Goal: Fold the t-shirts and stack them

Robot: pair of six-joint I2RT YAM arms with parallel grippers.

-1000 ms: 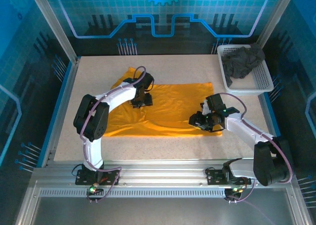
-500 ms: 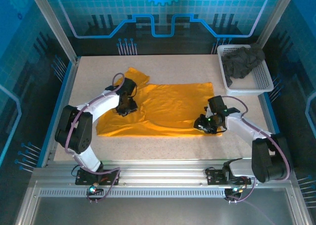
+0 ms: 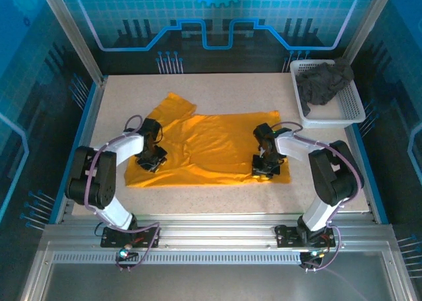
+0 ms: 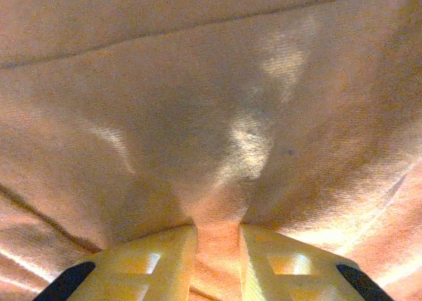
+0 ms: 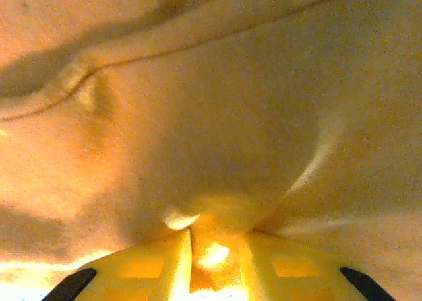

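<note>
The orange-yellow t-shirt [image 3: 211,146] lies spread on the table, one sleeve pointing to the far left. My left gripper [image 3: 150,159] sits on its left part, partly open on the orange cloth [image 4: 217,182], which bunches between the fingers [image 4: 151,261] of this gripper [image 4: 217,234]. My right gripper [image 3: 262,166] rests on the shirt near its right front corner, partly open on the same cloth [image 5: 217,208]. The charcoal grey t-shirt [image 3: 323,82] lies crumpled in the basket.
The white mesh basket [image 3: 351,111] stands at the far right corner of the speckled table [image 3: 217,86]. Metal frame posts rise at the back corners. A metal rail runs along the near edge behind the arm bases.
The left gripper has travelled left and nearer across the shirt. The right gripper has come down onto the cloth. The shirt's front-left edge has shifted left.
</note>
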